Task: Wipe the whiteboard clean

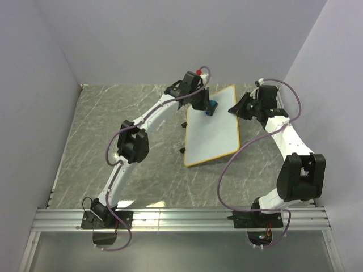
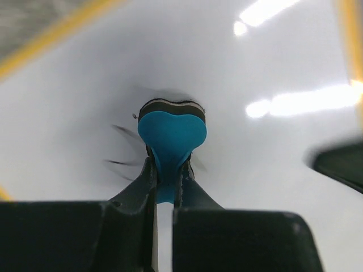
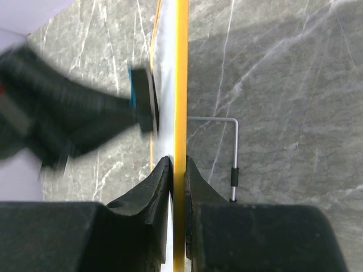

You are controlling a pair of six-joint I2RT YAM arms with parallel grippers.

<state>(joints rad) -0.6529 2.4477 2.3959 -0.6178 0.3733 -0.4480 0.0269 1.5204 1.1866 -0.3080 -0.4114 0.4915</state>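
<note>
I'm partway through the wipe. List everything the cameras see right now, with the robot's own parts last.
whiteboard: one, white with an orange-yellow rim, lying at an angle mid-table
eraser: one, blue with a dark pad, against the whiteboard's far end
scribble marks: a few, faint and dark, beside the eraser
black tabs: two, black, on the whiteboard's left long edge
metal rod: one, grey and bent with a black sleeve, over the table by the whiteboard's rim
table: one, grey marbled
rail: one, silver, at the near edge under both arm bases
left gripper: one, black, fingers shut on the eraser
right gripper: one, black, fingers shut on the whiteboard's right rim
</note>
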